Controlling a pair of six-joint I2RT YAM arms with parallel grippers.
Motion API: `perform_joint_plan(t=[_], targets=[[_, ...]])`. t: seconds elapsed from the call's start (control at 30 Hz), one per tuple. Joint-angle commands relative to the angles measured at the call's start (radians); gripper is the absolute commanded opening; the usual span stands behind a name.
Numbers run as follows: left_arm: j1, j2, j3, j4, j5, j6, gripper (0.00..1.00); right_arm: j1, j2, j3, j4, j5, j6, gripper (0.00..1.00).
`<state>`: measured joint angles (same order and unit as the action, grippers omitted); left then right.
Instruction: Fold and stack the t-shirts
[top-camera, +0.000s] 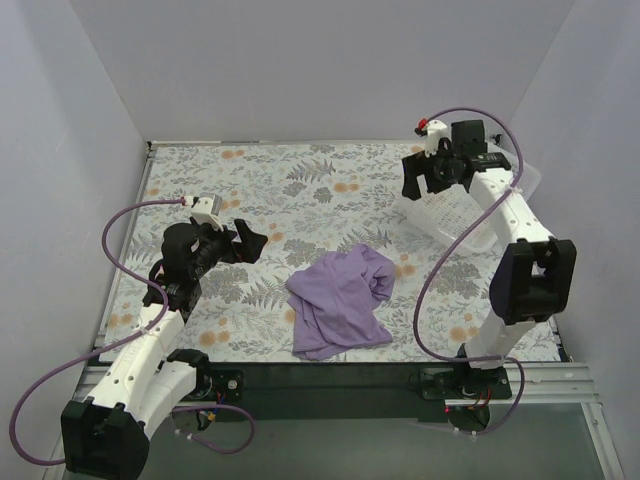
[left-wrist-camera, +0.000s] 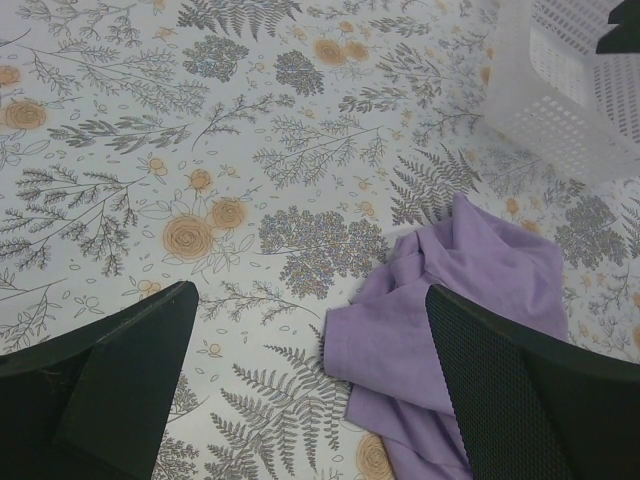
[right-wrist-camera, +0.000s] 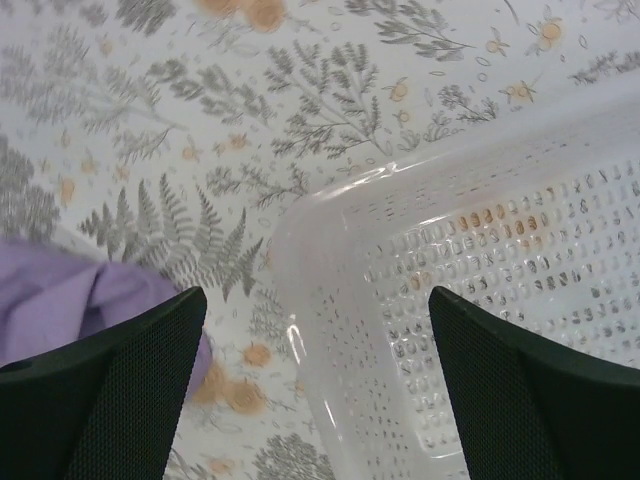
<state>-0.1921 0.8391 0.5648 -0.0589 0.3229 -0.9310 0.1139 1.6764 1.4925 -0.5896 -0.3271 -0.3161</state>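
A crumpled lavender-purple t-shirt (top-camera: 342, 300) lies in a heap on the flowered cloth, near the front middle of the table. In the left wrist view the t-shirt (left-wrist-camera: 470, 300) fills the lower right, one hem folded over. My left gripper (top-camera: 250, 243) hovers left of the heap, apart from it, and is open with nothing between its fingers (left-wrist-camera: 130, 380). My right gripper (top-camera: 428, 178) hangs high at the back right, over the near-left rim of the white basket (top-camera: 470, 212). It is open and empty. A corner of the t-shirt (right-wrist-camera: 70, 300) shows at the left of the right wrist view.
The white lattice basket (right-wrist-camera: 480, 290) stands at the back right and shows nothing inside it in the parts I see. The flowered tablecloth (top-camera: 300, 180) covers the table up to grey walls on three sides. The arm bases sit at the near edge.
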Motion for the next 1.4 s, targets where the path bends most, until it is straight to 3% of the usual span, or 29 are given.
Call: perform_joint_plan(t=[0.0, 0.2, 0.4, 0.7, 0.83, 0.9, 1.1, 1.37], targets=[[-0.004, -0.014, 0.015, 0.007, -0.007, 0.012, 0.98, 0.036, 0.112, 0.104, 0.086, 0.225, 0.397, 0.98], [-0.004, 0.021, 0.017, 0.005, -0.010, 0.017, 0.98, 0.072, 0.354, 0.288, 0.088, 0.506, 0.474, 0.98], [-0.004, 0.051, 0.021, 0.001, -0.018, 0.021, 0.98, 0.073, 0.437, 0.333, 0.086, 0.519, 0.469, 0.92], [-0.004, 0.038, 0.020, 0.001, -0.007, 0.020, 0.98, 0.075, 0.251, 0.072, 0.126, 0.448, 0.384, 0.59], [-0.004, 0.023, 0.020, 0.002, -0.001, 0.017, 0.98, 0.075, 0.188, -0.043, 0.128, 0.454, 0.275, 0.31], [-0.006, 0.018, 0.020, 0.002, 0.002, 0.015, 0.98, 0.073, 0.155, -0.076, 0.128, 0.461, 0.204, 0.26], [-0.007, 0.011, 0.018, 0.005, 0.007, 0.014, 0.98, 0.029, 0.140, -0.109, 0.137, 0.528, 0.163, 0.25], [-0.010, 0.015, 0.018, 0.005, 0.005, 0.014, 0.98, -0.013, 0.267, 0.069, 0.140, 0.582, 0.166, 0.24]])
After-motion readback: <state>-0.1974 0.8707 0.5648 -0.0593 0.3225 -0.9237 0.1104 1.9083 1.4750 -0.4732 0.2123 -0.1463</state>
